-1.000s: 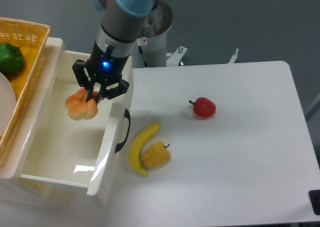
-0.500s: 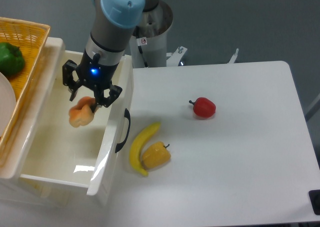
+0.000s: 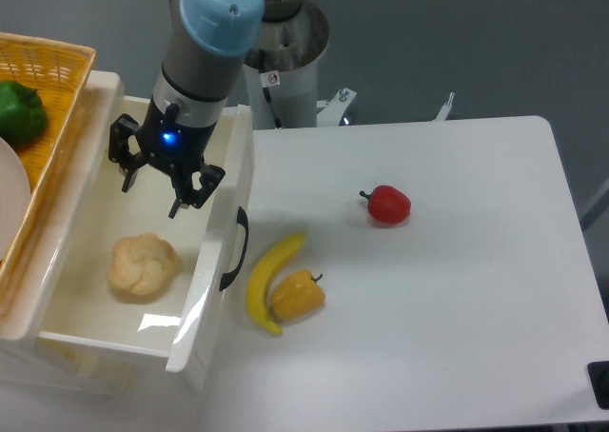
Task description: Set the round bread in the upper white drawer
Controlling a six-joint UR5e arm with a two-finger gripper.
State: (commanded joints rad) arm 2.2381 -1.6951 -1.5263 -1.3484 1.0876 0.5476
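Note:
The round bread (image 3: 143,265), a lumpy pale tan roll, lies on the floor of the upper white drawer (image 3: 211,270), toward its front. The drawer stands pulled out at the table's left, its curved black handle (image 3: 234,248) facing right. My gripper (image 3: 152,195) hangs open above the drawer's middle, apart from the bread and a little behind it, with nothing between its fingers.
A woven yellow basket (image 3: 49,118) with a green pepper (image 3: 19,111) sits left of the drawer. On the white table lie a banana (image 3: 268,278), a yellow bell pepper (image 3: 298,295) and a red pepper (image 3: 386,205). The arm's base (image 3: 290,61) stands behind.
The gripper carried the bread leftward over the drawer, then opened. The bread dropped from the fingers and now rests on the drawer floor nearer the front.

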